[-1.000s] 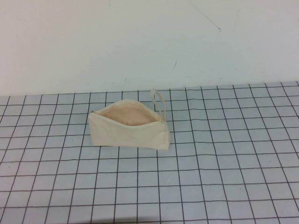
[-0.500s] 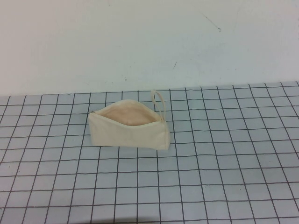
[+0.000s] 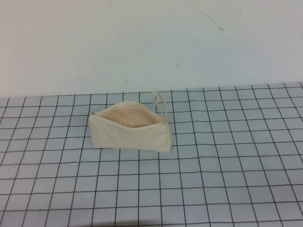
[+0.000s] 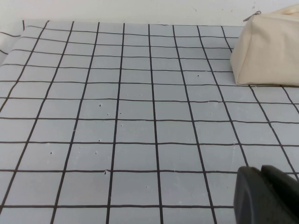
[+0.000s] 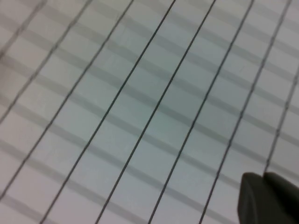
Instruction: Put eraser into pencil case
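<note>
Eraser and both arms escape us in the high view; we find no small pale block anywhere, and we cannot tell whether it lies inside the pouch. Of the left claw [image 4: 268,195] we see only a dark rounded corner low in the left wrist view, hanging above the grid, so whether it is released or clenched we cannot tell. The right claw [image 5: 267,198] likewise shows as one dark blurred lump over the lines, its state unreadable. The cream fabric, roughly triangular pencil case [image 3: 130,134] sits toward the far middle of the pale grey surface [image 3: 227,179] ruled in thin black squares, near the white wall [image 3: 142,42]. Its zip mouth gapes upward, showing pinkish-beige lining [image 3: 135,118]; a thin cream loop strap [image 3: 161,103] stands at its right end. The cloth looks soft and matte.
</note>
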### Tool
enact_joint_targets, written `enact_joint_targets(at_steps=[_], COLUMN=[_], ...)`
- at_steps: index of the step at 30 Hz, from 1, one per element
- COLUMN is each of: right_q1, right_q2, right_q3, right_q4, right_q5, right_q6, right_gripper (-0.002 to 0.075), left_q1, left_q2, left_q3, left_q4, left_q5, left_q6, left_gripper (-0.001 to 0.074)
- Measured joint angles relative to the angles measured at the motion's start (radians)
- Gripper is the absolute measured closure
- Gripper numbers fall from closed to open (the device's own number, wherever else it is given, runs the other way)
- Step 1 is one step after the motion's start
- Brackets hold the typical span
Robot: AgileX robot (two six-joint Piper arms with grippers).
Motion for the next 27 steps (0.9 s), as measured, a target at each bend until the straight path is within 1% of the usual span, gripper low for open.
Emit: enact_joint_targets(at_steps=[2,3,5,10,14,17,19,27], right_q1=[-0.071,-0.159,-0.246,-0.415,-0.515,-0.565,-0.58,-0.588], right_q2=[-0.094,-0.181,-0.276,-0.473,-0.583,-0.639,-0.648,-0.65], right_q3=[0.048,0.114,0.194,0.387,0.512,0.548,0.551,0.551], right_q4=[0.005,0.007,-0.001,-0.024,-0.025,-0.025,-0.025,-0.025], right_q5=[-0.078,-0.175,-0.268,-0.446,-0.51,-0.505,-0.483,-0.404], right_q6=[0.0,0.0,0.0,0.0,0.0,0.0,0.0,0.0], right_gripper=[0.0726,0.0726,0.0726,0.0726,0.0726,0.0726,0.0726,0.0726], left_q1=[0.0,0.0,0.0,0.0,0.0,0.0,0.0,0.0], left_q2=[0.0,0.0,0.0,0.0,0.0,0.0,0.0,0.0], left_q3=[0.0,0.0,0.0,0.0,0.0,0.0,0.0,0.0], left_q4=[0.0,0.0,0.0,0.0,0.0,0.0,0.0,0.0], left_q5=[0.0,0.0,0.0,0.0,0.0,0.0,0.0,0.0], left_q6=[0.0,0.0,0.0,0.0,0.0,0.0,0.0,0.0], left_gripper=[0.0736,0.0736,0.0736,0.0736,0.0736,0.0736,0.0736,0.0736])
